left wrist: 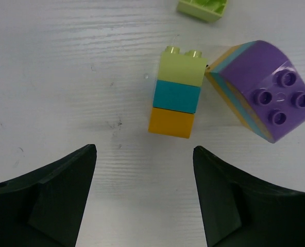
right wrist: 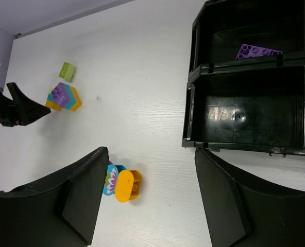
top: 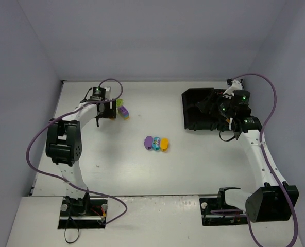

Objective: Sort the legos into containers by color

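Note:
My left gripper (left wrist: pixel 145 154) is open and empty just short of a lying stack of lime, cyan and orange bricks (left wrist: pixel 176 98). A tilted purple-topped stack (left wrist: pixel 263 90) lies right of it, and a lime brick (left wrist: pixel 203 7) lies beyond. In the top view the left gripper (top: pixel 113 109) is beside these legos (top: pixel 123 110). Purple, cyan and orange oval legos (top: pixel 156 143) lie mid-table. My right gripper (right wrist: pixel 151 154) is open and empty over the black tray's (right wrist: pixel 193 103) near-left edge. One purple flat brick (right wrist: pixel 258 51) lies in a far compartment.
The black tray (top: pixel 189 110) sits at the far right, with the right gripper (top: pixel 218 109) above it. The oval legos (right wrist: pixel 122 182) show low in the right wrist view, and the left gripper's fingers (right wrist: pixel 18 105) at its left edge. Grey walls enclose the table.

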`<state>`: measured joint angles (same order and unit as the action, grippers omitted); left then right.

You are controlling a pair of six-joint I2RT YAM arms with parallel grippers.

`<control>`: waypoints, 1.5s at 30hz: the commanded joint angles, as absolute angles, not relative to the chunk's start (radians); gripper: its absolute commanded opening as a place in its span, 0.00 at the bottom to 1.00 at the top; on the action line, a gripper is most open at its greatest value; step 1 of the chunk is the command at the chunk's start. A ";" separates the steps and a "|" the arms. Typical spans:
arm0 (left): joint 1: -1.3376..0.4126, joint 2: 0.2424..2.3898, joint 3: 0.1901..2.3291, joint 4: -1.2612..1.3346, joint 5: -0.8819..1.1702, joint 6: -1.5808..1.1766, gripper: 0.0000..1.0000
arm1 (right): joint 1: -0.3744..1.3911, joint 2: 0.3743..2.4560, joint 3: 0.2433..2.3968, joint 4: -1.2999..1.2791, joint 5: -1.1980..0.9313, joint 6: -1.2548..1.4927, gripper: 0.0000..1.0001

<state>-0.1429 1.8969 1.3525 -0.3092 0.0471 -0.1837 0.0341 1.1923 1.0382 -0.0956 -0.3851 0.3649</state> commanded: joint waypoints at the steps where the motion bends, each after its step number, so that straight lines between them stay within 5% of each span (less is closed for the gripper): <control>1: -0.124 1.841 1.445 -0.252 0.124 -0.169 0.69 | 0.037 1.146 1.048 -0.040 -0.437 0.359 0.64; 18: -0.124 2.177 1.879 -0.178 0.210 -0.201 0.69 | 0.037 1.131 1.037 -0.054 -0.451 0.360 0.65; 29: -0.169 2.270 1.902 -0.190 0.147 -0.121 0.66 | 0.037 1.129 1.014 -0.060 -0.454 0.373 0.65; 32: -0.178 2.276 1.916 -0.216 0.143 -0.103 0.60 | 0.037 1.127 1.008 -0.060 -0.459 0.374 0.65; 34: -0.178 2.276 1.916 -0.218 0.147 -0.101 0.45 | 0.037 1.123 1.006 -0.061 -0.460 0.380 0.65; 40: -0.179 2.257 1.885 -0.233 0.158 -0.106 0.19 | 0.037 1.114 1.008 -0.060 -0.463 0.388 0.65; 45: -0.178 2.195 1.861 -0.221 0.170 -0.100 0.15 | 0.037 1.111 1.011 -0.060 -0.474 0.385 0.65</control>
